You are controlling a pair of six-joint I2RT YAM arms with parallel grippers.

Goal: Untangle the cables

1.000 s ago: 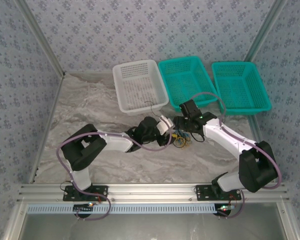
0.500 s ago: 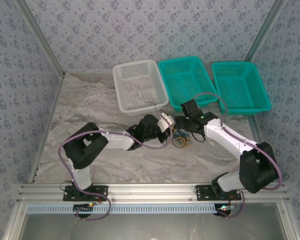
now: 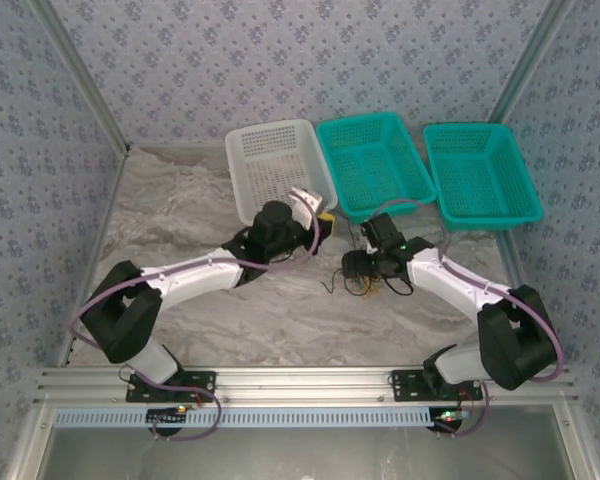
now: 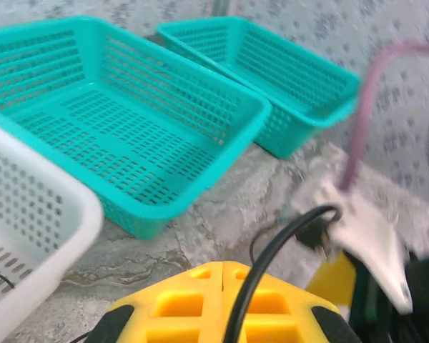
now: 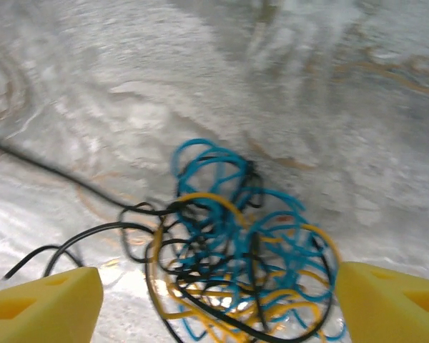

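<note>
My left jaws were clamped on one thin black wire (image 4: 269, 249) beside the white perforated plastic basket (image 3: 268, 128), upper middle of the top view. My right jaws stood wide over the knotted blue, yellow and black wires (image 5: 236, 243), mid-frame on the grey marbled bench (image 5: 307, 86). I judged the untangling barely begun.

A robotics lab cell, this: aluminium rail (image 3: 300, 382) along the bottom of the frame with left arm (image 3: 195, 272) and right arm (image 3: 455, 285) bolted on, patterned panels (image 3: 280, 60) walling in a marble-look counter (image 3: 170, 215).
</note>
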